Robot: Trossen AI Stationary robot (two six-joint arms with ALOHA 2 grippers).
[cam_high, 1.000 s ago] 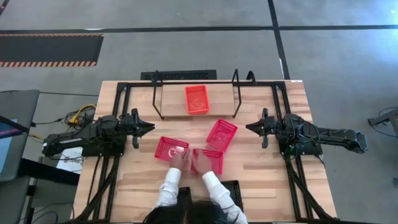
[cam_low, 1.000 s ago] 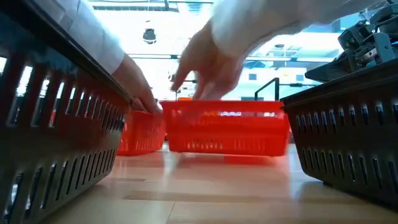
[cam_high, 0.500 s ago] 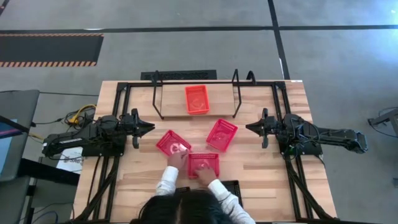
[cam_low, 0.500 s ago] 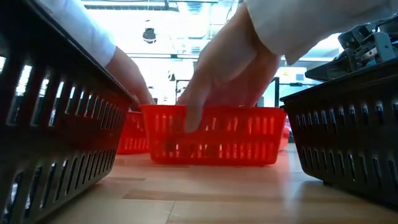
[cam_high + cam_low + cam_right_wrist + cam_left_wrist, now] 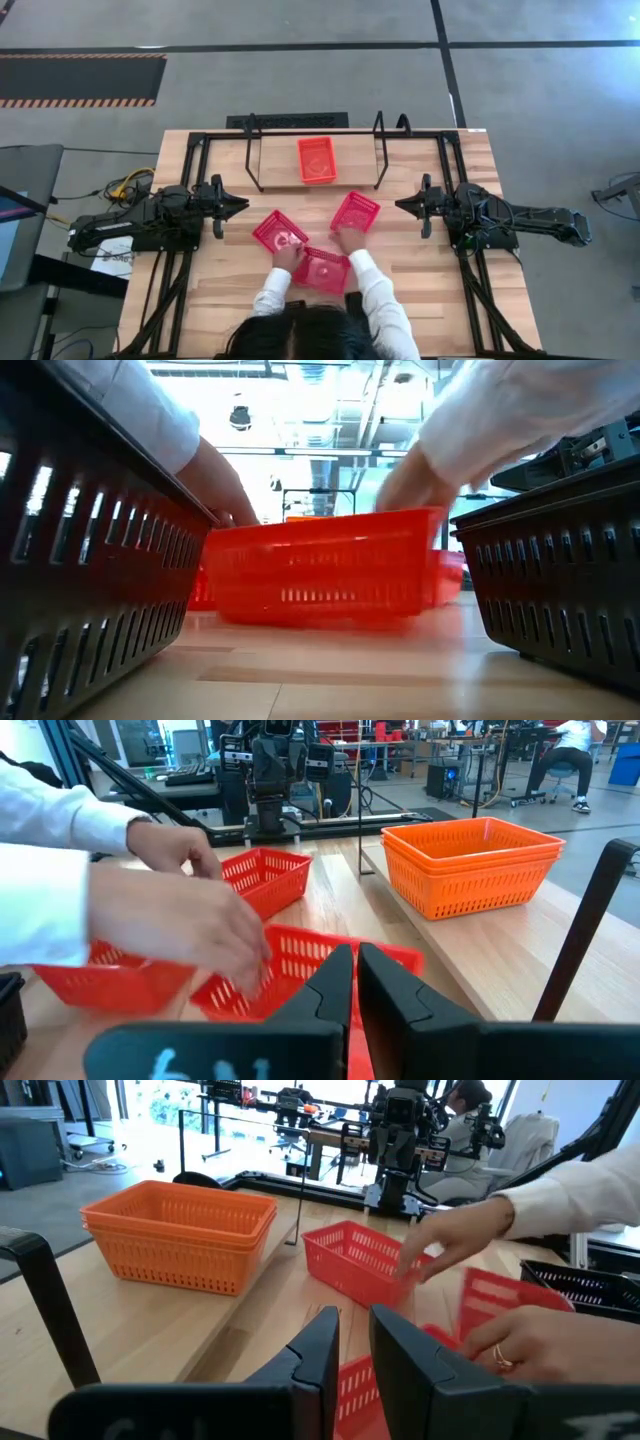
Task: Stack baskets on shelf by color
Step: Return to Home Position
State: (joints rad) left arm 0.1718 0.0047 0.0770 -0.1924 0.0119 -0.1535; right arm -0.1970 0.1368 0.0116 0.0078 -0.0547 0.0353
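Three red baskets stand on the table in the high view: one on the left (image 5: 279, 231), one on the right (image 5: 356, 212) and one nearer (image 5: 322, 270). A person's hands (image 5: 345, 240) rest on them. A stack of orange baskets (image 5: 317, 160) sits on the shelf (image 5: 280, 162) at the far side, also seen in the left wrist view (image 5: 180, 1230). My left gripper (image 5: 246, 203) waits slightly open, left of the red baskets. My right gripper (image 5: 397, 206) waits slightly open on their right. Both are apart from everything.
Two black baskets stand close to the low camera, one at its left (image 5: 80, 580) and one at its right (image 5: 560, 570). The person leans in over the table's near edge (image 5: 300, 335), sleeves over the near middle. The shelf's black rods (image 5: 380, 150) stand upright beside the orange stack.
The person's hands have shifted the red baskets. The nearer one has turned and slid toward the near edge, and the left one has turned about. One hand has then reached over to the right basket. Both arms have kept still.
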